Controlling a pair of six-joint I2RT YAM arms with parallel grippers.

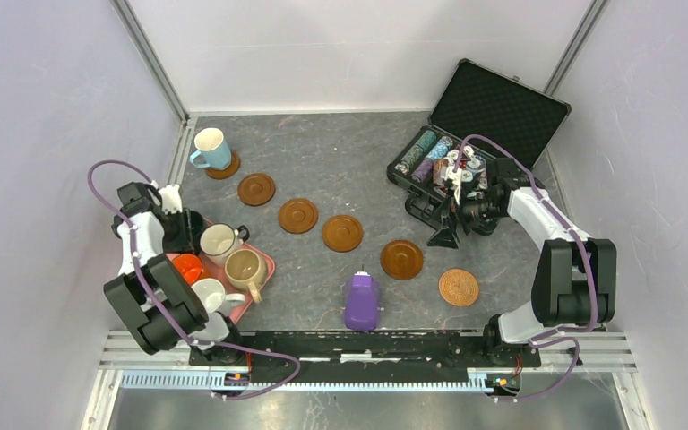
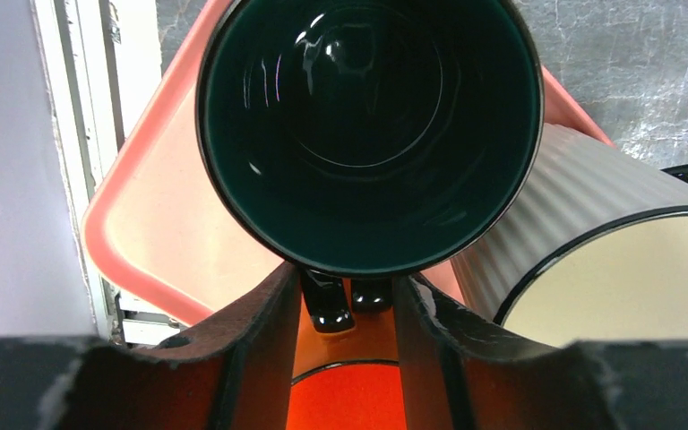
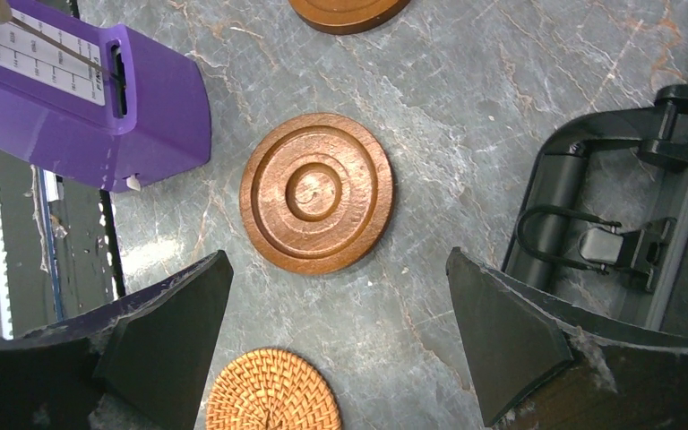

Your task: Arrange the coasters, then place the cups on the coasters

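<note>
Straddling the green mug (image 2: 367, 134) handle, grip unclear, left fingers (image 2: 251, 358) overhang a 5-mug tray (image 2: 170, 233); right fingers (image 3: 170, 340) spread.

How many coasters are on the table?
6 coasters. One coaster peeks from under the blue cup, far left. Four dark coasters slant across the middle. The woven coaster is near right.
</note>
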